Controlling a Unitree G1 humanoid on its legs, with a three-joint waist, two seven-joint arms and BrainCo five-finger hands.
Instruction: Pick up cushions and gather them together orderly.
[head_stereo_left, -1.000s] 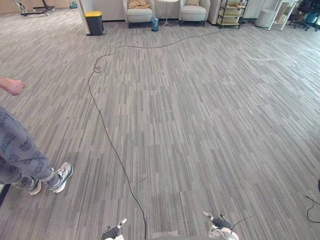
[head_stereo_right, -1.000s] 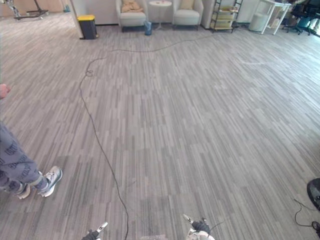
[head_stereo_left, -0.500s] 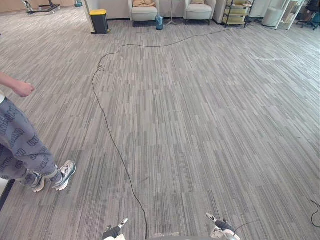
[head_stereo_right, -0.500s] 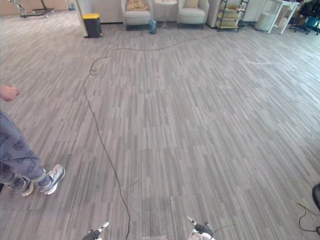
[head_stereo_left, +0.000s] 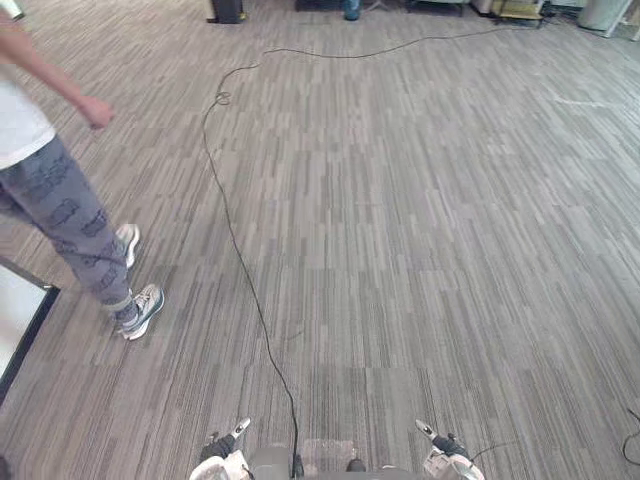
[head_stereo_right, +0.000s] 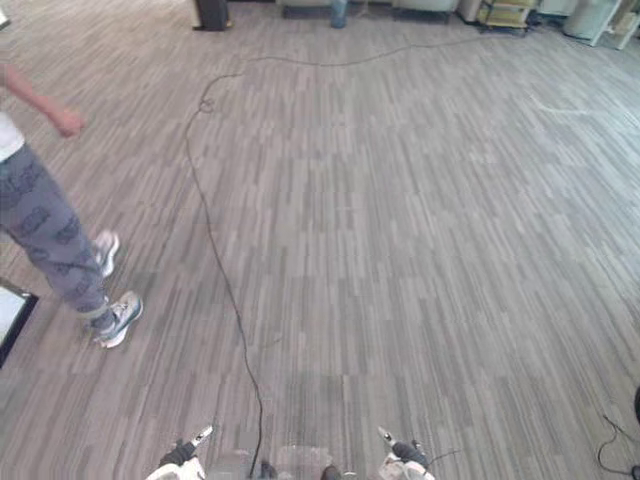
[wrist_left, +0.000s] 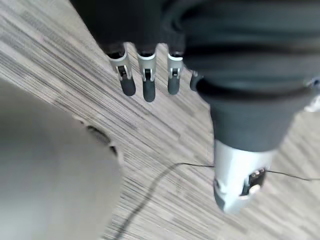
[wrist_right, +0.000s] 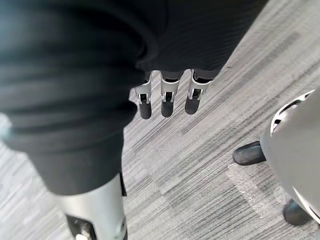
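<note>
My left hand (wrist_left: 146, 80) hangs low over the grey striped carpet (head_stereo_left: 400, 230), fingers straight and nothing in it. It shows at the bottom edge of the left eye view (head_stereo_left: 222, 458). My right hand (wrist_right: 167, 100) hangs the same way, fingers straight and empty, and shows at the bottom right of centre (head_stereo_left: 445, 455). Both hands are apart, one on each side of me.
A person (head_stereo_left: 70, 215) in grey patterned trousers and white shoes walks on the left. A white panel with a dark edge (head_stereo_left: 15, 320) lies at the left border. A dark bin (head_stereo_left: 226, 10) stands at the far edge. Open carpet stretches ahead and to the right.
The whole picture has tilted down, so the far chairs have left the top edge. The person has taken a step along the left side. My hands hang as before.
</note>
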